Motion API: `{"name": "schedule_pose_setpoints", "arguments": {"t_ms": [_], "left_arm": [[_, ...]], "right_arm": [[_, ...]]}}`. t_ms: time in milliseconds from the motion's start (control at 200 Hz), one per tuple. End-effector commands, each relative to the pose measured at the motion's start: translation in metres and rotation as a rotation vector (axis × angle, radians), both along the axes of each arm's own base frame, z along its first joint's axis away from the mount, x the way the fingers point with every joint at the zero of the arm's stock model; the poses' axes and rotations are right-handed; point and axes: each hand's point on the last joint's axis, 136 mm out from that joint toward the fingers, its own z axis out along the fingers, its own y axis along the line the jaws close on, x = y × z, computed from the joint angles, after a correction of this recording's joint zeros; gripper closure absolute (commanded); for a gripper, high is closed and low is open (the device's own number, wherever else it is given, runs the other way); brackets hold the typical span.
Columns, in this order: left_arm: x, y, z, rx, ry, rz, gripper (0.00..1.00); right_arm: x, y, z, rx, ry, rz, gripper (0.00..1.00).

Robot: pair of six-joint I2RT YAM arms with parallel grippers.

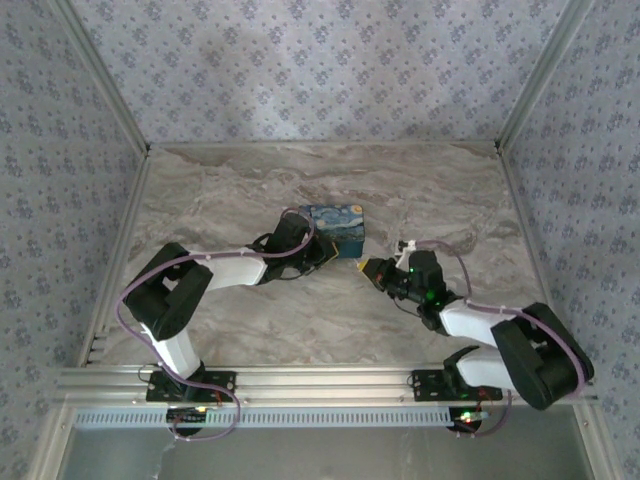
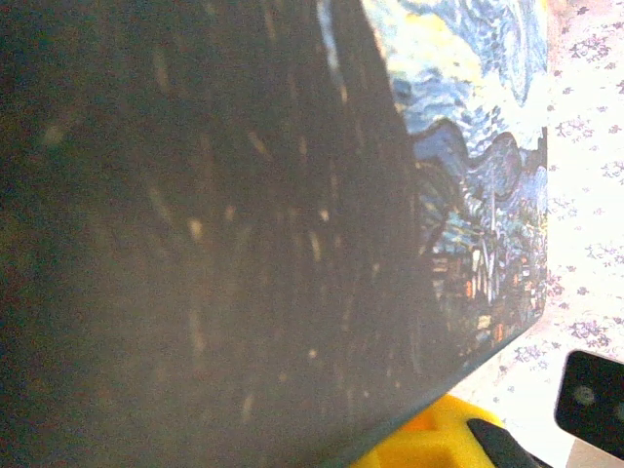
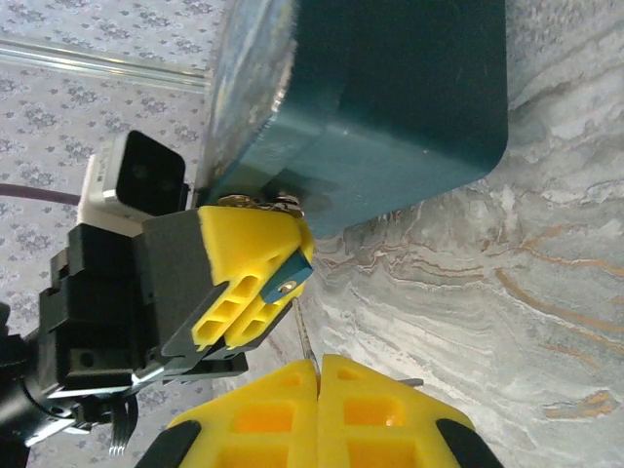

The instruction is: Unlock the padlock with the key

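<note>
Closest to the right wrist lens, right claw (image 3: 319,375) pressed tight on a thin key (image 3: 305,341), just beside the left claw (image 3: 285,283), its grip impossible to tell. Above both, dark box (image 3: 390,97) on the worktop (image 3: 507,292), small metal fitting (image 3: 258,201) at its edge; padlock itself unclear. From overhead, left arm (image 1: 225,270) stretched low to the box, right arm (image 1: 470,318) folded, forearm reaching left. Painted lid (image 2: 478,146) close up at the left wrist.

top view high behind the arms (image 1: 230,270), looking down, both wrist views close on one painted box (image 1: 335,228)
</note>
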Motion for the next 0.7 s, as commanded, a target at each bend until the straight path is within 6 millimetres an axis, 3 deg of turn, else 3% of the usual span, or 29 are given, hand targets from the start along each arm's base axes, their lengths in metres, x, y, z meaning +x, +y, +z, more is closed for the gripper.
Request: {"name": "schedule_pose_setpoints", "arguments": {"t_ms": [0, 240, 695], "left_arm": [[0.011, -0.012, 0.043, -0.105, -0.079, -0.006, 0.91], [0.009, -0.011, 0.043, -0.136, -0.083, 0.003, 0.91], [0.008, -0.012, 0.041, -0.151, -0.082, 0.001, 0.91]], "right_arm": [[0.007, 0.010, 0.008, 0.059, -0.019, -0.015, 1.00], [0.011, 0.032, 0.005, 0.116, -0.013, 0.016, 1.00], [0.013, 0.036, 0.003, 0.181, -0.003, 0.009, 1.00]]}}
